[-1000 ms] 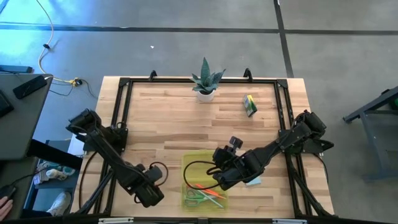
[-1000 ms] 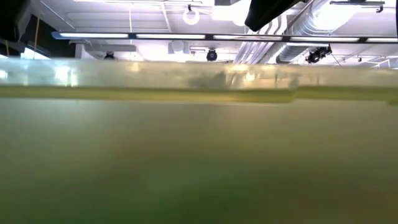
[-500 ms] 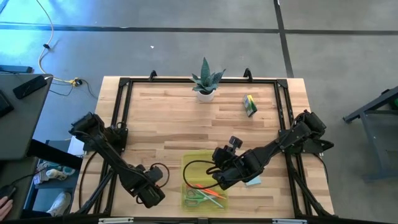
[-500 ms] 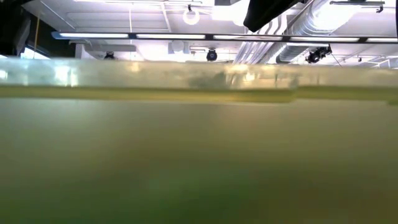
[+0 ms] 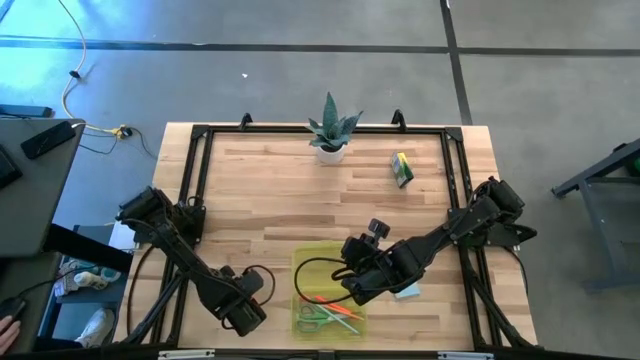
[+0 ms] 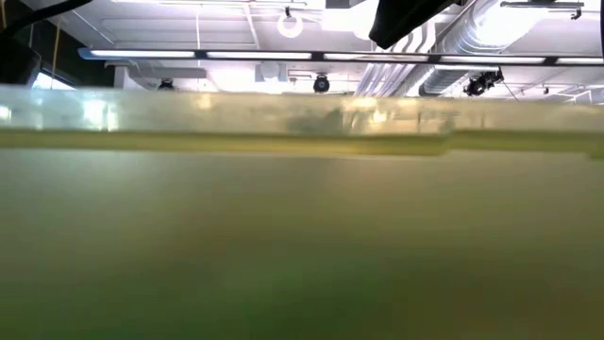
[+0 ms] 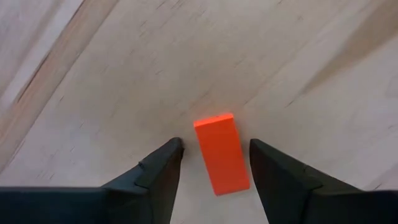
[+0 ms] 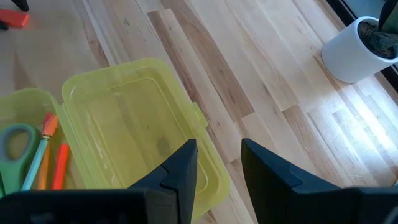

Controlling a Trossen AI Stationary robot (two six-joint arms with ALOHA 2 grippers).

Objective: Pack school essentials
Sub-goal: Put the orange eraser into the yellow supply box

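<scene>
A small red eraser (image 7: 222,152) lies flat on the wood. My left gripper (image 7: 216,147) is open over it near the table's near-left corner (image 5: 243,313), one finger on each side, apart from it. My right gripper (image 8: 219,148) is open and hovers above the open translucent yellow-green case (image 5: 328,290) (image 8: 137,124). In the case's near half lie green-handled scissors (image 8: 15,143) (image 5: 318,317), a pencil (image 8: 45,134) and an orange-red marker (image 8: 60,165). A light-blue notepad (image 5: 408,291) lies partly under the right arm. The green-yellow crayon box (image 5: 402,168) lies flat at the far right.
A potted spiky plant (image 5: 330,130) (image 8: 357,50) stands at the far edge's middle. A black frame (image 5: 195,180) runs along the table's sides. The low view is filled by the case's wall (image 6: 302,236). Bare wood lies between the case and the plant.
My left arm has folded a little, its elbow moving toward the near edge, and its gripper has crept slightly toward the case. The right arm and the objects have kept still.
</scene>
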